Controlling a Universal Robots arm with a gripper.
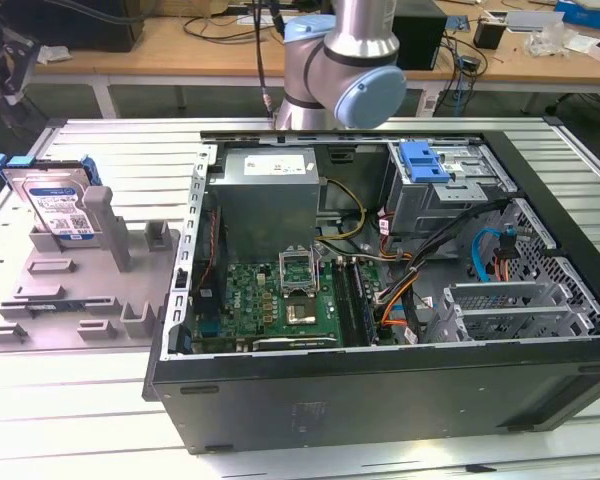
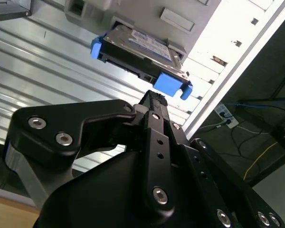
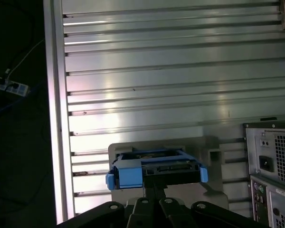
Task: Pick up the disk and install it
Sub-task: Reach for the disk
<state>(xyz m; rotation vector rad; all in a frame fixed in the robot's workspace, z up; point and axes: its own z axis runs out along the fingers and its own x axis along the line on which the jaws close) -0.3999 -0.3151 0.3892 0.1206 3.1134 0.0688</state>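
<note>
- Eyes on the disk (image 1: 55,200): propped on edge, label outward, in a slot at the far corner of a grey fixture plate (image 1: 70,300), over at the exterior view's left.
- Picking up the same disk (image 2: 137,47) in the second wrist view, blue carrier edge nearest, and again the disk (image 3: 161,166) in the first wrist view, seated in its fixture.
- Nothing touching it. Well apart from the gripper (image 2: 154,99), which points toward that blue edge. Open or closed? Closed.
- Up behind the computer, the robot arm (image 1: 340,60), its gripper over toward the fixture.
- Reading this as the pick-up step, approach only: no grasp yet, nothing installed. Calls for squaring up on the carrier's narrow edge and keeping clear of the fixture's upright post (image 1: 105,225).
- Just beside the fixture, an open computer case (image 1: 380,390) on its side, with the motherboard (image 1: 280,300) exposed and a drive cage with a blue latch (image 1: 425,160) at the far end. Probably the destination.
- Underneath it all, a slotted aluminium table (image 1: 80,420), bright with glare.
- Beyond, a wooden bench (image 1: 180,45) strewn with cables, and a power strip (image 3: 9,85) down on the dark floor.
</note>
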